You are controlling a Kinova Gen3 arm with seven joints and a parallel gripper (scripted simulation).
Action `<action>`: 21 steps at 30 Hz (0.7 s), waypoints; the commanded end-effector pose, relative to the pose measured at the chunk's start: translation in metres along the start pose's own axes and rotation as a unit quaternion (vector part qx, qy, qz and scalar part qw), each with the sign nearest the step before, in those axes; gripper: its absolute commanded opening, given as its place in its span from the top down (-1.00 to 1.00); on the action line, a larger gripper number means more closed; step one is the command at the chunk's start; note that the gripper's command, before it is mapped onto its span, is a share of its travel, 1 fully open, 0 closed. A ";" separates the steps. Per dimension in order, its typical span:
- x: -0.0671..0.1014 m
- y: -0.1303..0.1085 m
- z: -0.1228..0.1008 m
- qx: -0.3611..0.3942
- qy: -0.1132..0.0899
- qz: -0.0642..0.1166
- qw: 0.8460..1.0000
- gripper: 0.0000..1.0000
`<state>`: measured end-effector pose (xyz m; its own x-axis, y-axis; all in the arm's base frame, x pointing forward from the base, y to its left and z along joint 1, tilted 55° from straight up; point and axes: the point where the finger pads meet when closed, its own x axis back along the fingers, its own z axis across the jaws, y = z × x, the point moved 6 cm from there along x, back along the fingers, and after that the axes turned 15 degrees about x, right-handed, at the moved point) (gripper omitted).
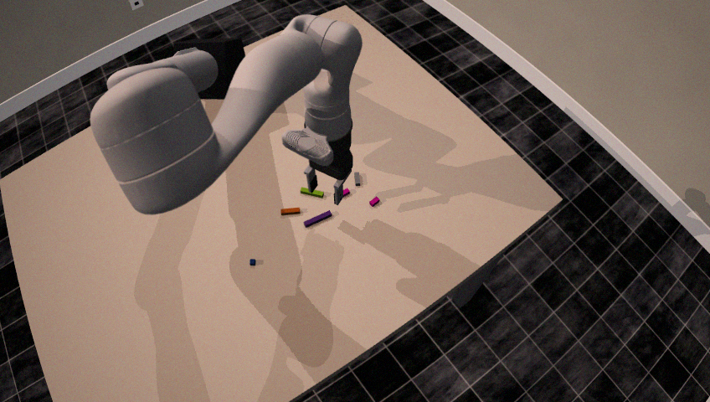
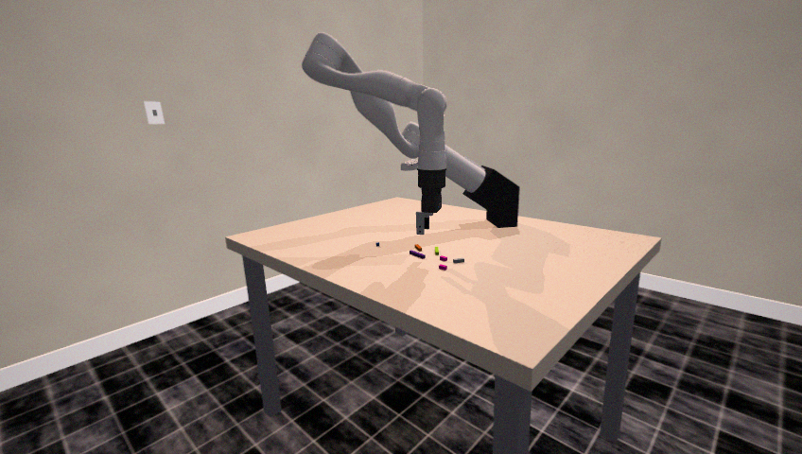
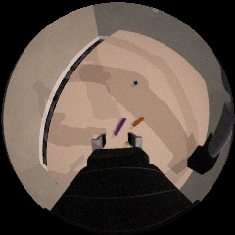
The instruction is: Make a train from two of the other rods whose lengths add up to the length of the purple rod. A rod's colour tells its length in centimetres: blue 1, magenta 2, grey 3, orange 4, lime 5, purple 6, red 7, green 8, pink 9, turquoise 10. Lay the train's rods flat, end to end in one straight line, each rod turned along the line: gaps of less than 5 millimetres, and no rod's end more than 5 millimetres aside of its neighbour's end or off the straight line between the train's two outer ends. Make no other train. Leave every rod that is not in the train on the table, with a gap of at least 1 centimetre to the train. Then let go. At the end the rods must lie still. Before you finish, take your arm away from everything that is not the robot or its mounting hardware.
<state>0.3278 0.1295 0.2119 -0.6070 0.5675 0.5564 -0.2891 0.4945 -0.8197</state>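
Beige walls and a dark tiled floor surround a wooden counter carrying small coloured rods. One grey robot arm reaches down, its hand spread wide and grasping nothing, raised over a lime rod. Near it lie an orange rod and the purple rod, close together. Two magenta rods and a grey rod lie beyond. A tiny blue rod sits well apart.
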 end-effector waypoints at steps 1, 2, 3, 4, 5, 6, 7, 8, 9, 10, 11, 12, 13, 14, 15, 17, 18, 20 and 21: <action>0.001 -0.003 0.008 -0.058 -0.009 -0.001 0.998 -1.00; 0.001 -0.004 0.011 -0.075 -0.009 -0.002 0.997 -1.00; 0.000 -0.005 0.014 -0.091 -0.009 -0.002 0.996 -1.00; 0.000 -0.006 0.016 -0.108 -0.009 -0.002 0.994 -1.00; -0.001 -0.007 0.019 -0.124 -0.008 -0.002 0.992 -1.00; -0.001 -0.007 0.019 -0.124 -0.008 -0.002 0.992 -1.00; -0.001 -0.007 0.019 -0.124 -0.008 -0.002 0.992 -1.00; -0.002 -0.007 0.022 -0.139 -0.007 -0.002 0.990 -1.00; -0.002 -0.007 0.025 -0.155 -0.007 -0.002 0.988 -1.00; -0.002 -0.008 0.027 -0.171 -0.007 -0.002 0.985 -1.00; -0.002 -0.009 0.030 -0.187 -0.007 -0.003 0.982 -1.00; -0.003 -0.010 0.032 -0.202 -0.007 -0.003 0.979 -1.00; -0.003 -0.011 0.034 -0.216 -0.007 -0.003 0.976 -1.00; -0.003 -0.011 0.037 -0.231 -0.007 -0.003 0.973 -1.00; -0.004 -0.012 0.039 -0.244 -0.006 -0.003 0.970 -1.00; -0.005 -0.012 0.044 -0.271 -0.005 -0.004 0.963 -1.00; -0.005 -0.013 0.046 -0.283 -0.005 -0.004 0.959 -1.00; -0.006 -0.014 0.050 -0.307 -0.004 -0.004 0.952 -1.00; -0.006 -0.014 0.052 -0.319 -0.004 -0.004 0.948 -1.00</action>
<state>0.2997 0.0872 0.2125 -0.6028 0.5694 0.5589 0.1707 0.7763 -0.6068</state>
